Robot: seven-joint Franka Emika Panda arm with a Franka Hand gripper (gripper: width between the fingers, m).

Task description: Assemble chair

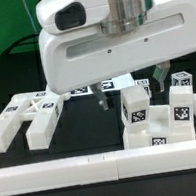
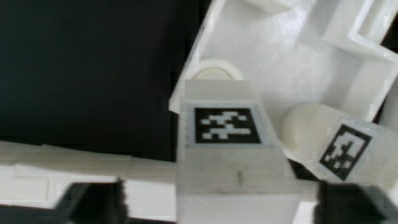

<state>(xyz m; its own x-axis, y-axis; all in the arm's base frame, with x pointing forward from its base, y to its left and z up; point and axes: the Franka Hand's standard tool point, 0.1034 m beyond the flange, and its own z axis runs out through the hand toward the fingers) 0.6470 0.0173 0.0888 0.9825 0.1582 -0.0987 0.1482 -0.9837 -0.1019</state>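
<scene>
Since the leg (image 2: pixel 222 150) looks like stiff, light, smooth plastic, we would take it on its flat sides. It sits among other chair parts (image 1: pixel 154 113) on the tabletop (image 1: pixel 90 125), between the fingers (image 2: pixel 86 205); they do not clamp it yet.

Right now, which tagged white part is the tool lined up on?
The part centred in the wrist view, straddled by the tool, tag square-on. The neighbouring part, tag tilted, sits outside the tool.
</scene>
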